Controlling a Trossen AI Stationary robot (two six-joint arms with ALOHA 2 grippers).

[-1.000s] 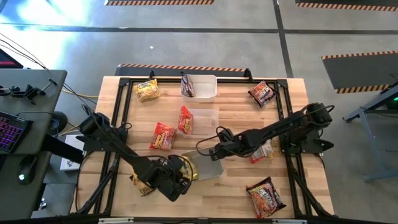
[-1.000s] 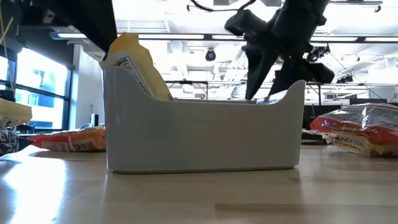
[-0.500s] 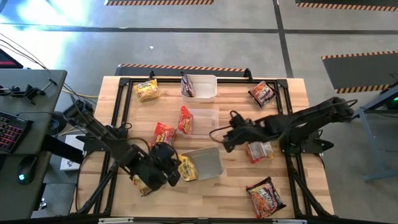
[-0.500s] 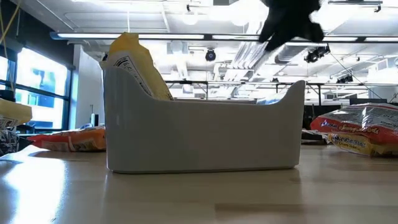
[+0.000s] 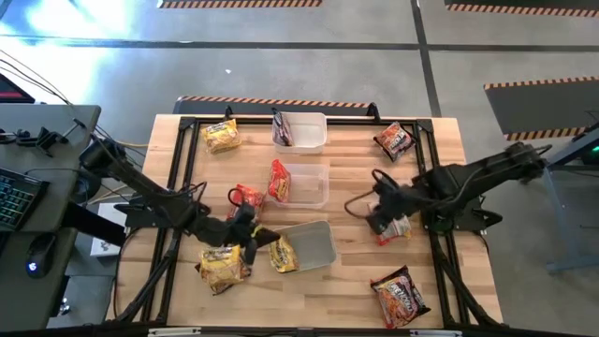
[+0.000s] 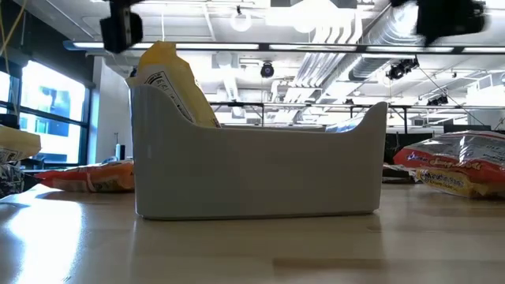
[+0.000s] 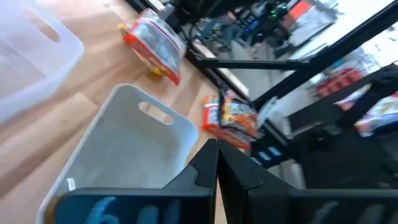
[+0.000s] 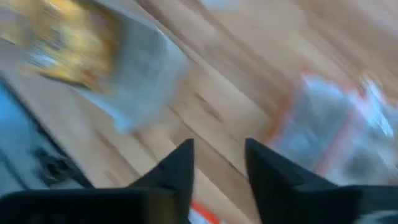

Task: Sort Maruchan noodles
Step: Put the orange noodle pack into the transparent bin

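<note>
High view: the left pincer [image 5: 251, 232] is seen just beside the near tub [image 5: 311, 245], between it and the red packet [image 5: 245, 200]. Its fingers are pressed together and nothing is pinched in them. A yellow packet [image 5: 284, 254] is leaned inside that tub at its left end, so it looks like the yellow ones are meant to be put there. Another yellow packet [image 5: 223, 267] is left flat on the desk [image 5: 351, 183] near the pincer, and it is probably easy to reach next.

The right pincer [image 5: 378, 217] is held above a pale packet [image 5: 397, 227] on the right side. Its fingers are spread a little, with a gap seen between them in the right wrist view, and nothing is held.

More packets are scattered farther out: a yellow one [image 5: 222, 136] at the far left, a dark one [image 5: 394, 140] at the far right, and a red one [image 5: 401, 295] at the near right.
</note>
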